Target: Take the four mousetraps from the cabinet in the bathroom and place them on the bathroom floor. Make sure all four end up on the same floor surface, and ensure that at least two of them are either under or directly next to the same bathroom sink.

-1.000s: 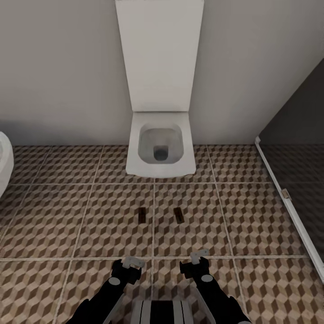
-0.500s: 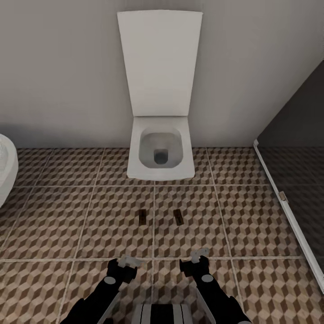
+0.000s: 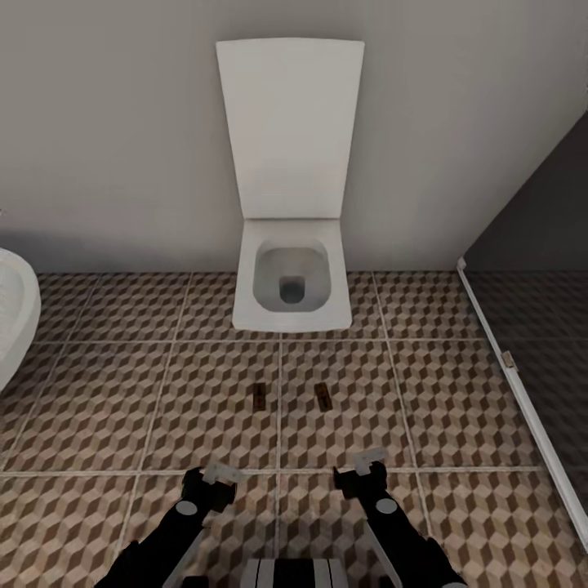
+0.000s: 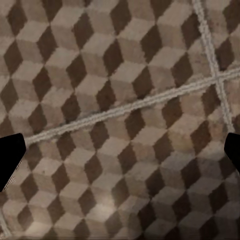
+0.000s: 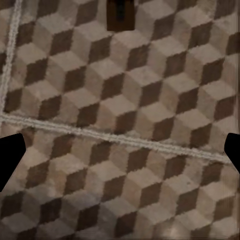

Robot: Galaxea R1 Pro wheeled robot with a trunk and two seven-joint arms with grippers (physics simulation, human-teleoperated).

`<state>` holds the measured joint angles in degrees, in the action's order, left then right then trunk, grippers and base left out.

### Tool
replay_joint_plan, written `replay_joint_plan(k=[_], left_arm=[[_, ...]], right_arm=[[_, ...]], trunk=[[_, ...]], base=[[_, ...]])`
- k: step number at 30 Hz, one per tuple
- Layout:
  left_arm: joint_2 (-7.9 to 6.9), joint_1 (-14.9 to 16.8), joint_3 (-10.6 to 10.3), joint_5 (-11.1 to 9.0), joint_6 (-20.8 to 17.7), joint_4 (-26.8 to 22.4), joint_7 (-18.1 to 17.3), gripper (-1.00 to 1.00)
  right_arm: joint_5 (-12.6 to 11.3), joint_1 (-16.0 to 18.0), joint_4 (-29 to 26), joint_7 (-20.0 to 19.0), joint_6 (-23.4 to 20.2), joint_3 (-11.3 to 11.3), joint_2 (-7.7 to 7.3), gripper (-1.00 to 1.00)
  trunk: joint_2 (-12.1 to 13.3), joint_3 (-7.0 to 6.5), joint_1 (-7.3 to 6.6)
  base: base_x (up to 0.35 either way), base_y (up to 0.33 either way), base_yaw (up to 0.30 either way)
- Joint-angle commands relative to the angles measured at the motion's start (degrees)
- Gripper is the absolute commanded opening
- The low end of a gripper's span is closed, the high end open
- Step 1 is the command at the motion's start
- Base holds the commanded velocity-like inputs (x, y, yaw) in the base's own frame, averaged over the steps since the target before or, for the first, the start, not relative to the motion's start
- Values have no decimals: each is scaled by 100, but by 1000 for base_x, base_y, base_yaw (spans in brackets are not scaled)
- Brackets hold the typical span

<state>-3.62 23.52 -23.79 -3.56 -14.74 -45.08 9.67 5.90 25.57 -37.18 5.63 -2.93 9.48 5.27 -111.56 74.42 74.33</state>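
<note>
Two mousetraps point(image 3: 260, 398) point(image 3: 323, 395) lay side by side on the bathroom floor point(image 3: 457, 408) before one toilet point(image 3: 291, 278), while your left gripper point(image 3: 210, 480) and right gripper point(image 3: 364, 472) hung spread apart, holding nothing.

The robot has two black arms with rounded shells. Each arm carries a small grey round disc near the wrist. The left pincer point(image 3: 214, 474) and the right pincer point(image 3: 369, 462) are black blocks with pale grey angular fingertips. Between the arms, the trunk top point(image 3: 296, 572) shows as a dark panel with light grey vertical ribs. In the wrist views, the fingers point(image 4: 9, 159) look plain matte black.
</note>
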Motion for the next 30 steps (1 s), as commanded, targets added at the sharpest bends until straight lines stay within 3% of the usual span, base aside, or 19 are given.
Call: replay_joint_plan(k=[1,9,17,22,30], left_arm=[[-49,2,-42,-44,-26,-7,49,100],[-200,-17,-46,-72,-13,140,44,100],[-323,-40,-46,-82,-4,231,-108,100],[-406,-47,-46,-83,-3,242,-557,100],[-494,-55,-46,-85,44,247,-757,100]], right_arm=[[56,1,-3,-56,-20,14,-46,100],[65,1,14,-790,32,10,-221,100],[65,1,261,-917,260,10,-289,100],[73,1,820,-929,811,0,-298,100],[69,1,1269,-936,1407,-5,-397,100]], trunk=[[40,-16,-23],[361,-159,-199],[682,-303,-374],[882,-393,-484],[1203,-536,-660]], base=[[0,0,0],[0,0,0],[0,0,0],[0,0,0],[0,0,0]])
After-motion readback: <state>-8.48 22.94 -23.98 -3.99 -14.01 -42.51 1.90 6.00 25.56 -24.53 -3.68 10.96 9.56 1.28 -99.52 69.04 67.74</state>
